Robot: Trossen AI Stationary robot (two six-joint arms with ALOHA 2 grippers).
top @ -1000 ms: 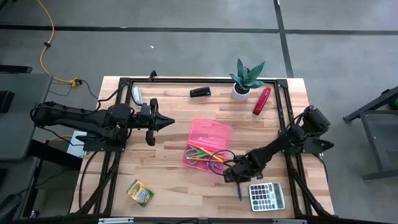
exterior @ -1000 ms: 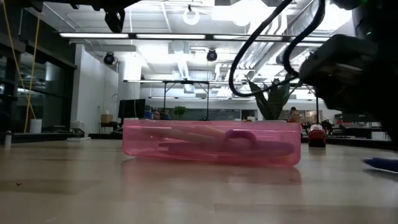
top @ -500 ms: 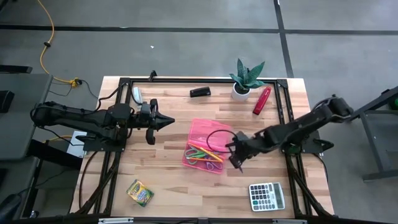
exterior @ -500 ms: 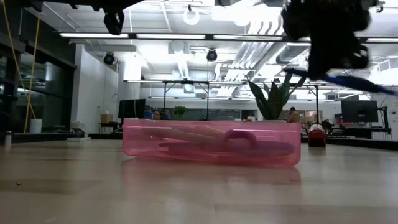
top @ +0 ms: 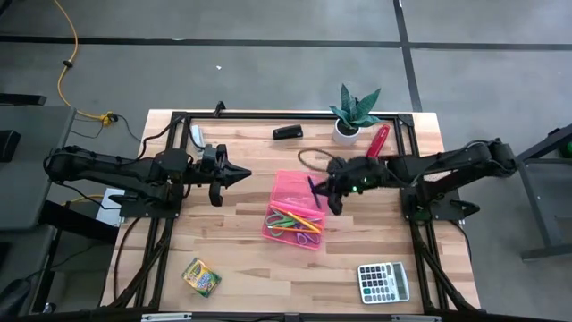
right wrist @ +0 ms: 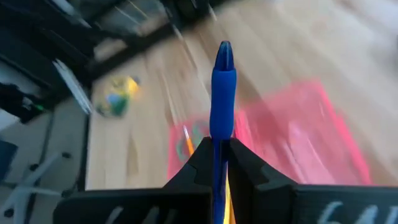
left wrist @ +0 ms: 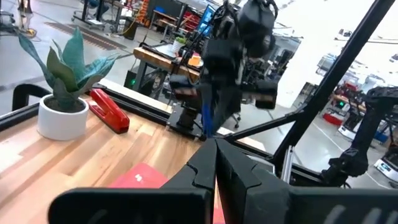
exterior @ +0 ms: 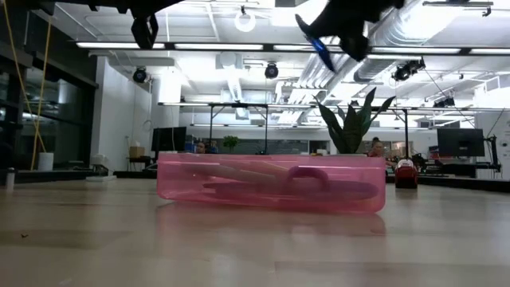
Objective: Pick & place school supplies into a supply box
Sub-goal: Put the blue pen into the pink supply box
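Right tool [top: 332,190]: you have it raised clear of the counter [top: 241,259], at the far right edge of the supply box [top: 298,210]; its fingers are pinched on the blue pen [right wrist: 222,87].
Blue pen: held near its middle, projecting on both sides of the fingertips; in the low view it sits high above the box, tilted.
Supply box: translucent pink, lid open, lying mid-counter; already holding purple-handled scissors [top: 310,239], green-handled scissors [top: 288,218] and an orange pencil [top: 284,224].
Left tool [top: 234,173]: parked in the air left of the box, fingers pressed together, holding nothing.
Stage, as judged: carry done or nearly so; release into the box not yet made.
Risk 1: you release at this height and the pen bounces off the contents or the rim and rolls onto the counter.
Risk 2: the tool stands at the box's edge, not its middle; a tilted pen let go here could fall outside.
Risk 3: a descent too low drives the projecting pen into the scissors and shifts the light box.
Bystanders: potted plant [top: 354,113], red stapler [top: 375,144], calculator [top: 383,282], crayon box [top: 200,276], all well apart.
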